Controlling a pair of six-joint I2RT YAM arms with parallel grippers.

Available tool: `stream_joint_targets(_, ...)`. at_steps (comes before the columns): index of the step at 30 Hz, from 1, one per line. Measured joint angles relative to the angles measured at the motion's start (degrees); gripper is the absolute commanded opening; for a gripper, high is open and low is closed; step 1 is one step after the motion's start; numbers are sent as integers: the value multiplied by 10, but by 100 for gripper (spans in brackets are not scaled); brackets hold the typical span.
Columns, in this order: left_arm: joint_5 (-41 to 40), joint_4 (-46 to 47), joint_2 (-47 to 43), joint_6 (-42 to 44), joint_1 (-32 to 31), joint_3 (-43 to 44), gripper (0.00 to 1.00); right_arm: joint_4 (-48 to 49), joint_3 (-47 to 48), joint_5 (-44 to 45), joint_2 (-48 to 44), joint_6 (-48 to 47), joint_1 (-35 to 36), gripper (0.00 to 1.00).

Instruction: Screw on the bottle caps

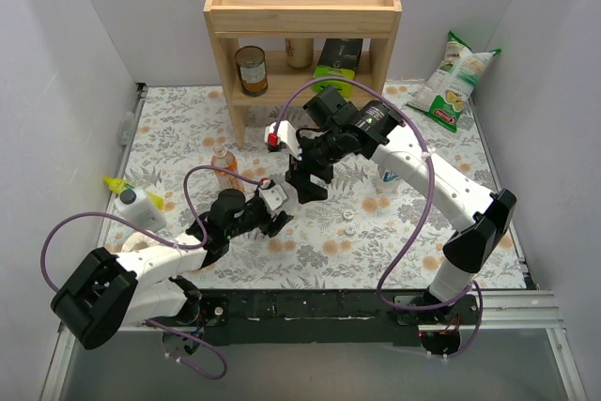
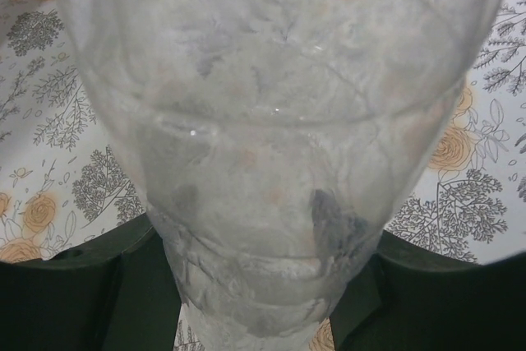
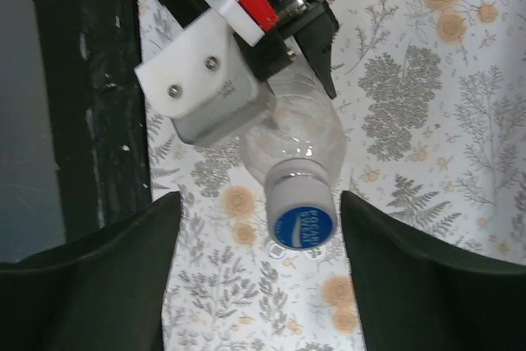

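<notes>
My left gripper (image 1: 274, 213) is shut on the body of a plain clear bottle (image 2: 271, 121), which fills the left wrist view. In the right wrist view the same bottle (image 3: 300, 133) is tilted with its neck toward the camera. A white cap with a blue printed top (image 3: 302, 213) sits on that neck. My right gripper (image 3: 260, 211) is open, with its fingers (image 3: 99, 277) on either side of the cap and not touching it. In the top view my right gripper (image 1: 308, 187) is right beside the left one. The bottle with orange liquid (image 1: 223, 168) stands to the left. I see no red cap.
A white bottle with a grey cap (image 1: 131, 199) lies at the left. A small white round piece (image 1: 347, 228) lies on the floral cloth. At the back a wooden shelf (image 1: 302, 8) holds a brown tin (image 1: 251, 68) and a green box (image 1: 338, 58). A chip bag (image 1: 455, 82) lies back right.
</notes>
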Motion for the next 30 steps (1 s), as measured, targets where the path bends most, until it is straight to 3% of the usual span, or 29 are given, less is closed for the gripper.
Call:
stream_joint_targets(8,58,0,-2,-48,0,1,0,-46,43,2,-6,-9,10,95)
stream_joint_targets(18,218,-17,-10,-87,1,13,0,-24,-20,35,-74,-43,-14,95)
stream_joint_targets(30,275,-42,-12,-122,1,16,0,-14,-20,-29,-75,-93,-10,98)
